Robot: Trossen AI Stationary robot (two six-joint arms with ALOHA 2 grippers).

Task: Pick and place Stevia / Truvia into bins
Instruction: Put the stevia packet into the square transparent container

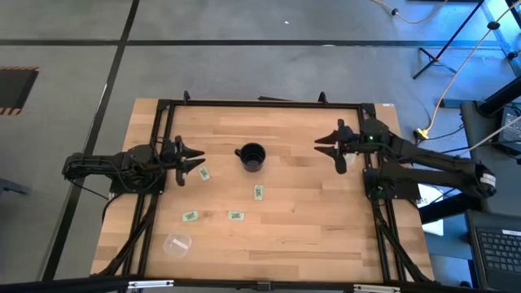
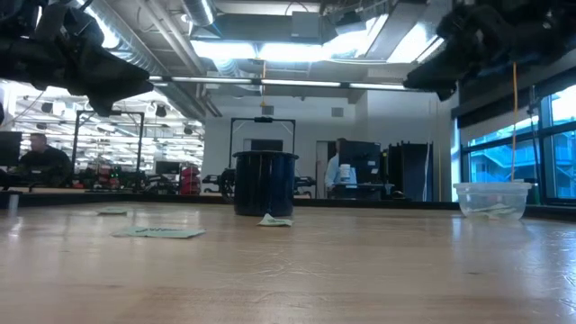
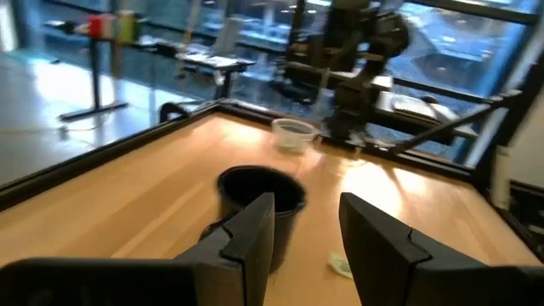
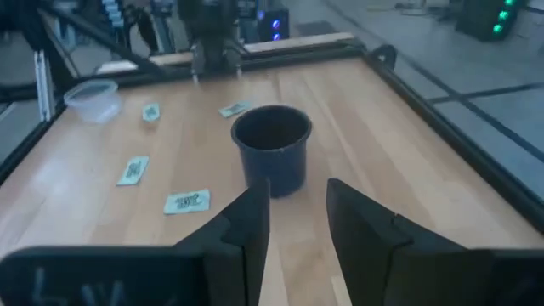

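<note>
Packets: four Stevia packets lie flat on the counter (image 1: 309, 244) in the high view. One (image 1: 204, 174) is left of centre, one (image 1: 258, 192) at centre just below the black cup (image 1: 251, 156), and two, (image 1: 190, 216) and (image 1: 235, 216), sit lower down.
Handling: they look very light, thin and limp, probably sliding easily on the wood. Lying flat they offer no raised edge, so I judge a pinch across the short width from straight above, fingertips pressed to the counter, is the way to take one.
Bin: one clear bin (image 1: 177, 243) stands in the lower left of the high view, well apart from the cup. In the low view another shows at the right, something pale in its bottom. A second bin is not clear to me in the high view.
Left tool: the left tool (image 1: 195, 162) hovers at centre-left of the high view, fingers spread with a clear gap, holding nothing.
Nearest packet: the left-of-centre packet lies just beside and below this tool's tips, down on the counter while the tool hangs above.
Right tool: the right tool (image 1: 325, 145) waits at upper right of centre, fingers parted, empty, well apart from every packet.
Cup: stands between the two tools.
</note>
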